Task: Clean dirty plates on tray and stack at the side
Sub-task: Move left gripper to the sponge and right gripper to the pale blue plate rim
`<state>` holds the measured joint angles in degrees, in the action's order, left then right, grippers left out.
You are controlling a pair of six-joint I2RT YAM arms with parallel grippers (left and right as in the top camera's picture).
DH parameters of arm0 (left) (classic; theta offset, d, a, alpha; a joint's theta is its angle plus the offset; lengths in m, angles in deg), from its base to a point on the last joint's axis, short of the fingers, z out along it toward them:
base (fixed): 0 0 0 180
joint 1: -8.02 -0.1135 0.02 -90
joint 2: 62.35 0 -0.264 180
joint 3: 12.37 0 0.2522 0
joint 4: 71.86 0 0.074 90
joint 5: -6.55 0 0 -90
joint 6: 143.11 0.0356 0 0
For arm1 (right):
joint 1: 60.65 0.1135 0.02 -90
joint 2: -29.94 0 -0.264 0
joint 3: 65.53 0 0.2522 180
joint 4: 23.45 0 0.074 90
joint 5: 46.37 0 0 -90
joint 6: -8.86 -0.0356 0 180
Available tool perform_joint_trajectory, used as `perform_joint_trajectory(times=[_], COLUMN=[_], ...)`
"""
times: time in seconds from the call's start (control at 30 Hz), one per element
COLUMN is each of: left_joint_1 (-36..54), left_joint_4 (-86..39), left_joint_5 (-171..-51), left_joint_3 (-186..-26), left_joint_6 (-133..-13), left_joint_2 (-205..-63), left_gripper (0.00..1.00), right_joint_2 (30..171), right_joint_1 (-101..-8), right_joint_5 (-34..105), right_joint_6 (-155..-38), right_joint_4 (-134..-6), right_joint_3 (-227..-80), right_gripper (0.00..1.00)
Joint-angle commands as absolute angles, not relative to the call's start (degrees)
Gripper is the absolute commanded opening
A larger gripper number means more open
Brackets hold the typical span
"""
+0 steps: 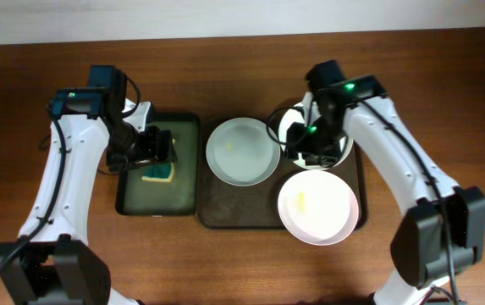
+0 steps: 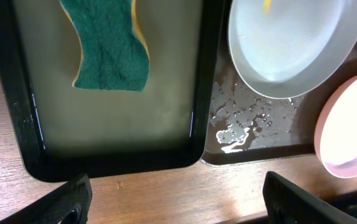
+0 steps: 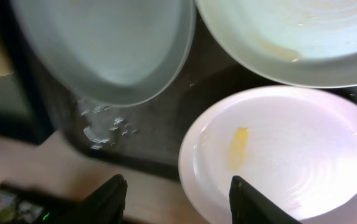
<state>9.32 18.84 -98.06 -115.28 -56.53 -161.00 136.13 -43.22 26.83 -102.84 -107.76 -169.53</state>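
Observation:
Three white plates sit on the dark brown tray (image 1: pixel 225 207): one at its back left (image 1: pixel 242 151), one at the front right (image 1: pixel 318 206) with a yellow smear, and one at the back right (image 1: pixel 342 152), mostly hidden under my right arm. My right gripper (image 1: pixel 310 146) hovers over that back right plate. In the right wrist view it (image 3: pixel 178 202) is open, with the smeared plate (image 3: pixel 278 155) below and nothing held. My left gripper (image 1: pixel 159 146) hangs above a green and yellow sponge (image 1: pixel 159 172). It (image 2: pixel 178 208) is open and empty, and the sponge (image 2: pixel 109 50) lies ahead of it.
The sponge lies in a smaller dark green tray (image 1: pixel 132 199) just left of the brown tray. Water drops (image 2: pixel 240 124) wet the brown tray's floor near the front edge. Bare wooden table surrounds both trays.

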Motion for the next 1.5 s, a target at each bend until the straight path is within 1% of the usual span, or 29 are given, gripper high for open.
perform_joint_trajectory(times=[0.0, 0.03, 0.13, 0.2, 0.3, 0.37, 0.43, 0.5, 0.63, 0.8, 0.97, 1.13, 1.2, 1.33, 1.37, 1.43, 1.47], left_joint_1=[9.04, 9.04, 9.08, 9.08, 9.08, 9.08, 9.08, 9.08, 9.08, 9.08, 9.08, 9.08, 9.08, 9.08, 9.08, 9.08, 9.08], left_joint_4=[18.60, 18.43, 17.77, 17.80, 17.82, 17.60, 17.29, 16.97, 16.97, 16.99, 17.01, 17.10, 17.21, 17.07, 16.99, 16.92, 16.90], left_joint_5=[-98.46, -98.02, -96.31, -96.10, -96.07, -96.07, -96.07, -96.05, -96.05, -96.05, -95.68, -95.68, -95.68, -95.66, -95.66, -95.66, -95.66], left_joint_3=[-115.95, -115.91, -115.52, -115.19, -115.04, -115.04, -115.04, -115.04, -115.04, -115.04, -115.04, -115.04, -115.04, -115.04, -115.04, -115.04, -115.04], left_joint_6=[-56.05, -56.05, -56.07, -56.07, -56.07, -56.07, -56.07, -56.07, -56.07, -56.07, -56.07, -56.07, -56.07, -56.07, -56.07, -56.07, -56.07], left_joint_2=[-161.78, -161.78, -161.78, -161.78, -161.78, -161.78, -161.78, -161.78, -161.78, -161.78, -161.78, -161.78, -161.78, -161.78, -161.78, -161.78, -161.78], left_gripper=[0.79, 0.75, 0.65, 0.61, 0.57, 0.52, 0.49, 0.49, 0.49, 0.50, 0.50, 0.50, 0.50, 0.50, 0.50, 0.51, 0.51], right_joint_2=[139.17, 139.69, 142.43, 144.48, 147.21, 148.28, 148.50, 148.50, 148.50, 148.52, 148.52, 148.52, 148.52, 148.50, 148.50, 148.50, 148.50], right_joint_1=[-39.79, -39.27, -37.76, -37.63, -37.63, -37.63, -37.69, -37.67, -37.69, -37.69, -37.69, -37.69, -37.80, -37.80, -37.80, -37.78, -37.80], right_joint_5=[36.25, 36.25, 36.62, 36.58, 36.53, 36.40, 36.42, 36.40, 36.84, 36.84, 36.84, 37.52, 38.81, 38.74, 38.74, 38.43, 38.17], right_joint_6=[-108.94, -108.96, -109.11, -109.13, -109.13, -109.09, -109.09, -109.11, -109.13, -110.07, -110.66, -113.04, -114.64, -114.64, -114.66, -114.64, -114.66], right_joint_4=[-105.59, -104.91, -101.37, -99.21, -96.85, -95.25, -93.70, -92.96, -91.74, -88.28, -88.30, -84.65, -84.72, -83.47, -83.47, -83.47, -83.45], right_joint_3=[-170.58, -170.58, -170.58, -170.58, -170.58, -170.58, -170.58, -170.58, -169.68, -166.97, -166.32, -163.37, -163.02, -163.10, -163.10, -163.10, -163.10], right_gripper=[0.54, 0.54, 0.49, 0.47, 0.38, 0.37, 0.33, 0.32, 0.23, 0.21, 0.22, 0.22, 0.19, 0.18, 0.16, 0.04, 0.04])
